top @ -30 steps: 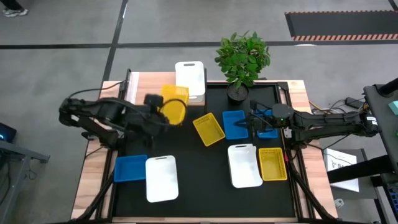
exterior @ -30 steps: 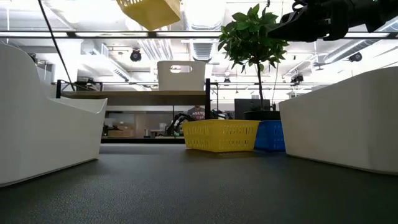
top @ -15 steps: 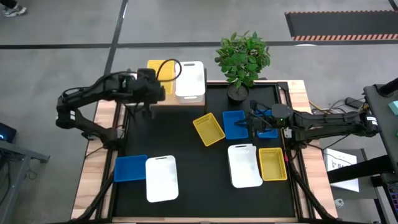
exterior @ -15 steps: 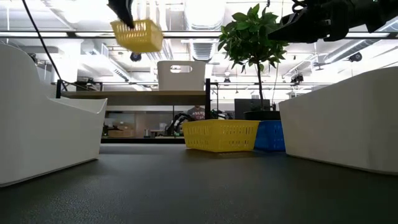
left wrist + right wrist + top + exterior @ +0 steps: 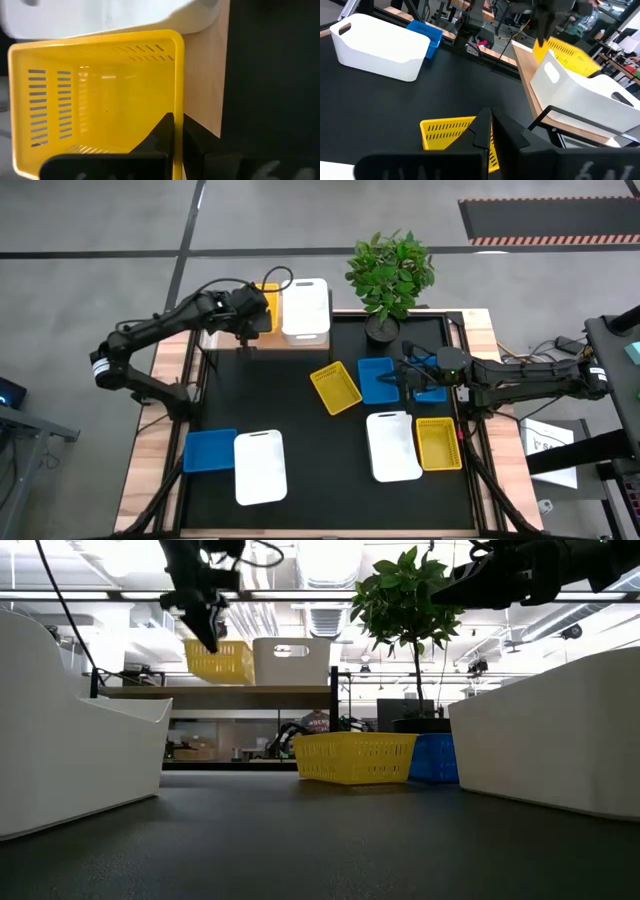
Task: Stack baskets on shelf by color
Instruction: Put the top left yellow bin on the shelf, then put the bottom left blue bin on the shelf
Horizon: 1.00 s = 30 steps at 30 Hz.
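The black table (image 5: pixel 300 430) is carrying loose baskets, and the light-wood shelf (image 5: pixel 202 85) is standing at its far left edge. On the shelf a white basket (image 5: pixel 305 308) is sitting, with a yellow basket (image 5: pixel 264 305) touching its left side. The left gripper (image 5: pixel 175 131) is pinching the yellow basket's wall there. The right gripper (image 5: pixel 489 131) is hovering with fingers together above a blue basket (image 5: pixel 377 379) at mid-right.

Lab: exposed ceiling ducts (image 5: pixel 330 615), workbenches.
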Each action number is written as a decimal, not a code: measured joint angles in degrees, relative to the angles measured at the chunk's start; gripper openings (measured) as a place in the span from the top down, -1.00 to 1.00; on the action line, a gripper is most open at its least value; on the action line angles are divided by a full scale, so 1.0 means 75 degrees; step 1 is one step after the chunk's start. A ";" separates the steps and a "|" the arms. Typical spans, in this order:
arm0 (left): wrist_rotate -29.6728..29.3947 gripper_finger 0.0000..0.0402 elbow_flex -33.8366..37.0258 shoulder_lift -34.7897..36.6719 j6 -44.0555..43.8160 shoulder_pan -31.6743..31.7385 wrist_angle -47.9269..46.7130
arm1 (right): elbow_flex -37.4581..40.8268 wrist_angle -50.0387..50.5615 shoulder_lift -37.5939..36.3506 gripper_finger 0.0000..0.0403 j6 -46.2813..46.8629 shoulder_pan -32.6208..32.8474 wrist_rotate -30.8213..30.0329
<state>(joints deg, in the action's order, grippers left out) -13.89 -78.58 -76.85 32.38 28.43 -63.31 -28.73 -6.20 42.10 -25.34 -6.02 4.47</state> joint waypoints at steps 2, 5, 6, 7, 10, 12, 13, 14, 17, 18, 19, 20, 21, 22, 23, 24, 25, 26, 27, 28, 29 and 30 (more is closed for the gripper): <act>0.0022 1.00 0.0178 -0.0063 0.0094 0.0017 0.0196 | 0.0000 0.0000 -0.0001 0.96 0.0000 0.0000 0.0000; 0.0043 1.00 0.0413 -0.0140 0.0140 0.0017 0.0409 | 0.0000 0.0002 -0.0002 0.96 -0.0003 -0.0003 0.0000; 0.0049 1.00 0.0465 -0.0187 0.0140 0.0017 0.0475 | 0.0000 0.0000 -0.0002 0.96 -0.0003 0.0000 0.0000; 0.0049 1.00 0.0505 -0.0233 0.0141 0.0018 0.0544 | 0.0000 0.0000 -0.0002 0.96 -0.0003 0.0000 0.0000; 0.0049 1.00 0.0501 -0.0341 0.0140 0.0017 0.0574 | 0.0000 0.0000 -0.0001 0.96 -0.0005 0.0000 0.0000; 0.0049 1.00 0.0486 -0.0381 0.0143 0.0020 0.0595 | 0.0000 0.0003 -0.0002 0.96 -0.0006 0.0000 0.0000; 0.0049 1.00 0.0486 -0.0392 0.0148 0.0020 0.0591 | 0.0000 0.0000 0.0000 0.96 -0.0006 -0.0001 0.0000; 0.0049 0.99 0.0486 -0.0392 0.0162 0.0026 0.0586 | 0.0000 0.0001 -0.0002 0.96 -0.0007 0.0000 0.0000; 0.0052 0.92 0.0486 -0.0392 0.0176 0.0054 0.0576 | 0.0000 0.0001 -0.0002 0.96 -0.0012 0.0000 0.0000; 0.0051 0.89 0.0486 -0.0392 0.0166 0.0067 0.0574 | 0.0000 0.0001 -0.0002 0.96 -0.0012 -0.0001 0.0000; 0.0045 0.86 0.0486 -0.0392 0.0166 0.0067 0.0577 | 0.0000 0.0002 0.0000 0.96 -0.0012 -0.0001 -0.0001; 0.0033 0.83 0.0486 -0.0388 0.0165 0.0067 0.0577 | 0.0000 0.0001 0.0000 0.96 -0.0005 0.0000 0.0000; 0.0014 0.80 0.0486 -0.0380 0.0163 0.0071 0.0574 | 0.0000 0.0003 0.0001 0.96 0.0007 0.0000 0.0000; 0.0012 0.77 0.0486 -0.0377 0.0160 0.0078 0.0577 | 0.0000 0.0003 -0.0002 0.96 0.0026 0.0000 0.0000; 0.0012 0.74 0.0483 -0.0377 0.0160 0.0081 0.0574 | 0.0000 0.0003 -0.0002 0.96 0.0029 -0.0003 0.0000; 0.0009 0.72 0.0483 -0.0377 0.0160 0.0081 0.0577 | 0.0000 0.0000 -0.0002 0.96 0.0029 0.0000 0.0000; 0.0007 0.70 0.0483 -0.0377 0.0158 0.0081 0.0575 | 0.0000 0.0003 -0.0001 0.96 0.0032 0.0000 0.0000; 0.0002 0.69 0.0483 -0.0376 0.0159 0.0081 0.0573 | 0.0000 0.0000 -0.0001 0.96 0.0032 0.0000 0.0000; -0.0022 0.68 0.0483 -0.0366 0.0156 0.0081 0.0567 | 0.0000 0.0002 -0.0002 0.96 0.0032 -0.0003 0.0000; -0.0083 0.68 0.0483 -0.0355 0.0154 0.0081 0.0547 | 0.0000 0.0003 0.0000 0.96 0.0032 -0.0001 0.0000; -0.0204 0.68 0.0483 -0.0328 0.0154 0.0081 0.0515 | 0.0000 0.0003 -0.0002 0.96 0.0032 0.0000 0.0000; -0.0333 0.68 0.0483 -0.0290 0.0151 0.0081 0.0501 | 0.0000 0.0000 -0.0002 0.96 0.0032 -0.0002 0.0000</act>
<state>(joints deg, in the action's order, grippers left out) -16.39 -74.96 -79.03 33.52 29.04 -59.55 -28.73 -6.20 42.09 -25.10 -6.03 4.47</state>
